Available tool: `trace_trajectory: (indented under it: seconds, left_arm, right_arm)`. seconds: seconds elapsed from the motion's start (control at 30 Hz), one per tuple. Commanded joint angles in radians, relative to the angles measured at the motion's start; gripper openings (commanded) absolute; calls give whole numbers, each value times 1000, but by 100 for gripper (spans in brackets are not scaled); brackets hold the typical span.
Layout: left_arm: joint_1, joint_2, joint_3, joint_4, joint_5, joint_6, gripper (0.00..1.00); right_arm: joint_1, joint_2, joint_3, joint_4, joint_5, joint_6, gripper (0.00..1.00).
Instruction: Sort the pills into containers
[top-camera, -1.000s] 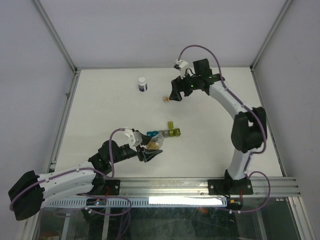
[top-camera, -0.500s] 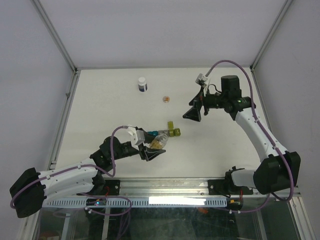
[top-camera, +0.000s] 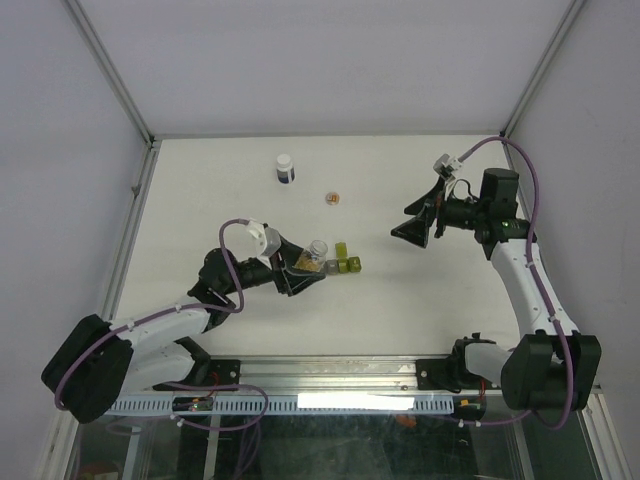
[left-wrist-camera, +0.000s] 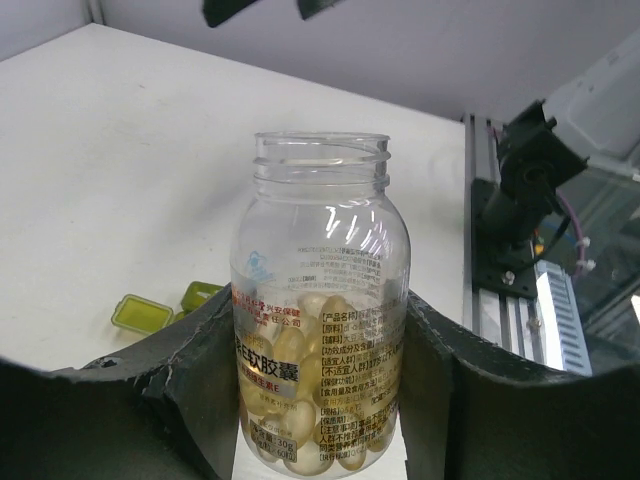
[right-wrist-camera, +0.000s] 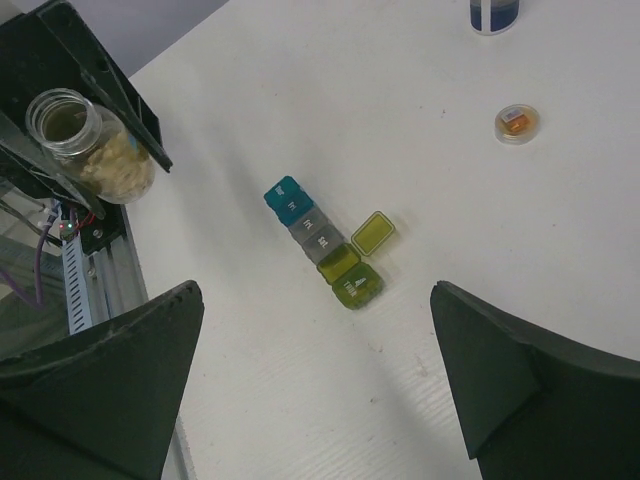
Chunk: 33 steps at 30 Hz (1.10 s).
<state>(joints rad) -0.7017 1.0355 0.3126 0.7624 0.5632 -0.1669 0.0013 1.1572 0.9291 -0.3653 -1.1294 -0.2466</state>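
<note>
I get bright, even light over the white surface (top-camera: 430, 290), with only faint shadows. Glare streaks the clear bottle (left-wrist-camera: 320, 230) inside my left pincer (left-wrist-camera: 320, 330), whose dark faces look slightly soft near the lens.

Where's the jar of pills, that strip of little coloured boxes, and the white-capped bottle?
jar of pills (left-wrist-camera: 320, 310): left wrist view, on its labelled body.
strip of coloured boxes (right-wrist-camera: 321, 242): right wrist view, on a grey box near the middle.
white-capped bottle (top-camera: 286, 174): top view, on its dark body.
</note>
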Motion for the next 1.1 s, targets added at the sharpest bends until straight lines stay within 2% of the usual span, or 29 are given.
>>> trace_trajectory:
  seconds: [0.0,0.03,0.07,0.1,0.13,0.17,0.2,0.23,0.27,0.3,0.33,0.37,0.4,0.43,0.5,0.53,0.63,0.73,0.93,1.07]
  left_arm:
    - [19,124,16,379,225,-153,0]
    - [-40,126,38,305,231,-82,0]
    - [-115,101,71,143,185,43,0]
    - [-148,81,100,15,135,112,0]
    - [-118,63,89,14,113,96,0]
    - [-24,51,34,136,139,8,0]
    - [88,56,-39,348,170,-111,0]
    - [175,77,-78,490,193,-206,0]
    - [205,99,-70,530,225,-228,0]
    - [175,114,-35,461,246,-189,0]
    - [83,115,20,324,226,-79,0]
    - [-10,106,87,106,156,59,0]
    - [-53,107,137,-40,121,137,0]
    - [-22,109,140,-57,129,123,0]
    - [128,109,51,177,181,-47,0]
    - [127,108,61,194,196,-71,0]
    - [-11,110,158,-110,127,135,0]
    - [31,121,130,-111,114,156,0]
    - [-3,140,210,-416,-17,354,0]
    - [-4,199,291,-568,-43,448,0]
  right_arm:
    - [-16,-4,2,48,-24,22,99]
    - [-17,0,2,47,-21,24,99]
    - [-17,3,4,42,-16,24,100]
    - [-17,7,6,37,-12,23,100]
    - [-18,9,8,34,-8,23,100]
    - [-18,13,9,31,-5,20,99]
    - [-17,16,13,27,-3,17,99]
    - [-18,21,15,23,-1,16,99]
    - [-18,25,15,21,0,16,100]
    - [-18,28,16,22,-1,17,100]
    - [-18,30,14,21,-1,18,99]
    - [-18,32,14,21,1,18,99]
    - [-18,30,14,20,3,17,99]
    - [-18,31,15,17,5,15,99]
    - [-18,28,17,12,8,9,99]
    - [-18,28,17,12,7,9,99]
    - [-17,35,20,5,7,5,99]
    - [-18,42,28,-14,10,-8,99]
    - [-18,39,29,-32,39,-35,99]
    - [-18,45,36,-55,80,-70,99]
